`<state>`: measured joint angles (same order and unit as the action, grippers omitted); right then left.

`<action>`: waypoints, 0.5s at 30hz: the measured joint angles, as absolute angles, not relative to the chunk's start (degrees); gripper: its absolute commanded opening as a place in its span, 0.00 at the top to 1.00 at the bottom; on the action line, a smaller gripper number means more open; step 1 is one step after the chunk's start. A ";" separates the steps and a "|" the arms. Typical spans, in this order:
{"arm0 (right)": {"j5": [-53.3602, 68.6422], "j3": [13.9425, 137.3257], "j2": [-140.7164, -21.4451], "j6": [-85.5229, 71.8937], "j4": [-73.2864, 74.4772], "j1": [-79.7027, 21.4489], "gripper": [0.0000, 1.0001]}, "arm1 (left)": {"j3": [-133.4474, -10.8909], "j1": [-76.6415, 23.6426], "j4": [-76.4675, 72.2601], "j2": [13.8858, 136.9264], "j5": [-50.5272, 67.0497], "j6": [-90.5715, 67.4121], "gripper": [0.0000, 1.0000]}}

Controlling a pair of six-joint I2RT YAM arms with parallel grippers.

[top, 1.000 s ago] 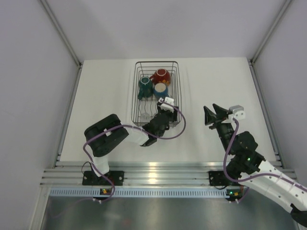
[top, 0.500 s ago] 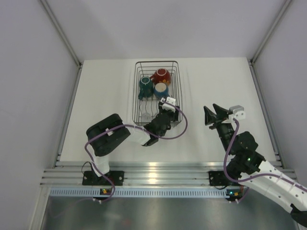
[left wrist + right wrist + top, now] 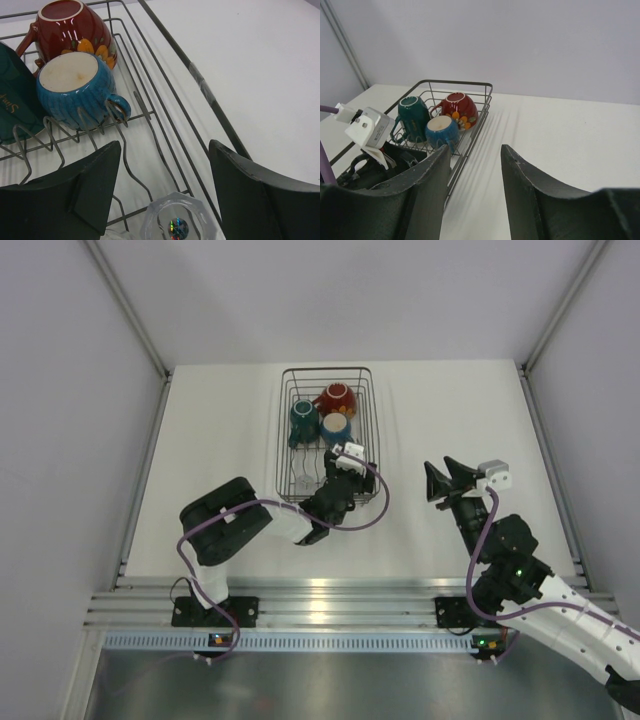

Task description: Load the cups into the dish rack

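Observation:
The dish rack [image 3: 283, 430] holds a teal mug [image 3: 303, 421], a red patterned cup [image 3: 337, 398] and a blue handled cup [image 3: 335, 428] at its far end. My left gripper [image 3: 343, 462] hangs over the rack's near right part. In the left wrist view its jaws stand open [image 3: 165, 145]. A tiny clear glass [image 3: 177, 220] stands upside down on the rack's wires below them, touching neither finger. The blue cup [image 3: 70, 92] leans on the prongs just beyond. My right gripper [image 3: 438, 464] hovers open and empty over the table to the right of the rack [image 3: 485, 100].
The rack's dark right rim [image 3: 200, 82] runs close beside my left gripper's right finger. The left arm's purple cable [image 3: 375, 502] loops over the rack's near right corner. Grey walls close in the table on the left, the right and the back.
The left arm has shifted a little over the rack's near end. The right arm and the cups in the rack have not moved.

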<state>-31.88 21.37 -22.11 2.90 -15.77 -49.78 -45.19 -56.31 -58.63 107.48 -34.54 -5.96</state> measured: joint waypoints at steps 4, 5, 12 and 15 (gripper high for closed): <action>-31.88 21.37 -22.13 2.90 -15.77 -49.78 0.54 | -44.71 -56.21 -58.39 107.48 -35.24 -5.45 0.22; -31.88 21.37 -22.13 2.90 -15.77 -49.78 0.54 | -44.71 -56.21 -58.39 107.48 -35.29 -5.41 0.22; -31.88 21.37 -22.24 2.90 -15.77 -49.78 0.53 | -44.71 -56.21 -58.30 107.35 -35.46 -5.13 0.21; -31.88 21.37 -22.41 2.90 -15.81 -49.78 0.53 | -44.71 -56.18 -57.71 106.89 -35.46 -4.71 0.21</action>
